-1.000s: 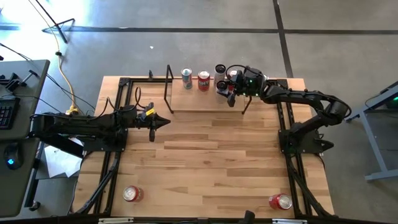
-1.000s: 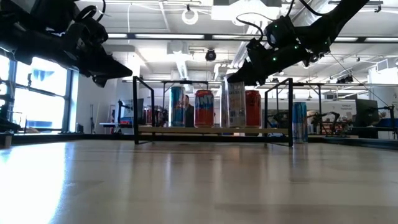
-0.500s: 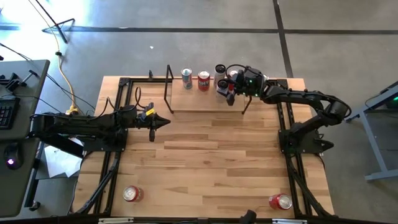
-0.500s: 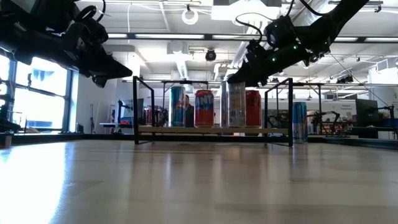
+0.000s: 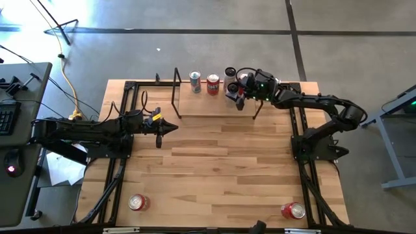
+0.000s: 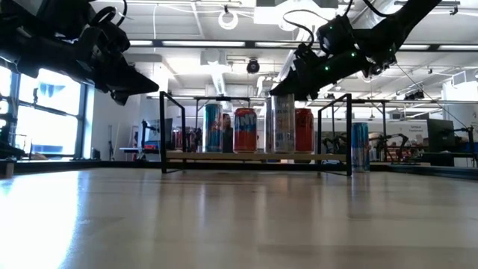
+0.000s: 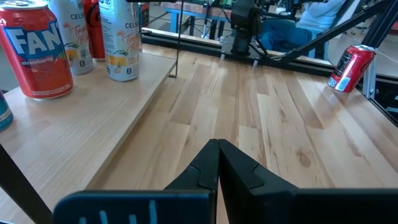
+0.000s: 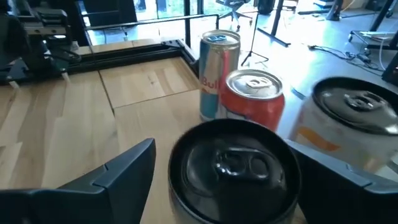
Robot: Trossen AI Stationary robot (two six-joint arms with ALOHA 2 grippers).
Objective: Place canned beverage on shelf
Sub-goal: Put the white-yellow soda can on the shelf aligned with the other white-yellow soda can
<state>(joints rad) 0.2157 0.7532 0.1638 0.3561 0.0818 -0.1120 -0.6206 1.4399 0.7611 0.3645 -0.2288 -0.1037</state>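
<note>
I have the right gripper (image 5: 238,93) over the right end of the shelf (image 5: 201,104), its fingers spread wide on either side of a tall pale can with a dark lid (image 8: 235,167), which stands on the plank and looks released rather than gripped. On the same plank, further toward its middle, stand a red Fanta can (image 6: 245,130) and a blue-and-silver Red Bull can (image 6: 213,128), and a second pale can (image 8: 356,127) sits just beside the one I am straddling. The left gripper (image 5: 173,127) waits near the table's left edge with its fingers pressed together, holding nothing. My worry is the retreat: the cans are crowded, so a sideways pull could drag a fingertip into a can and topple the row, and the black rod frame (image 6: 335,133) at that end is close enough to snag the wrist if I swing out low
</note>
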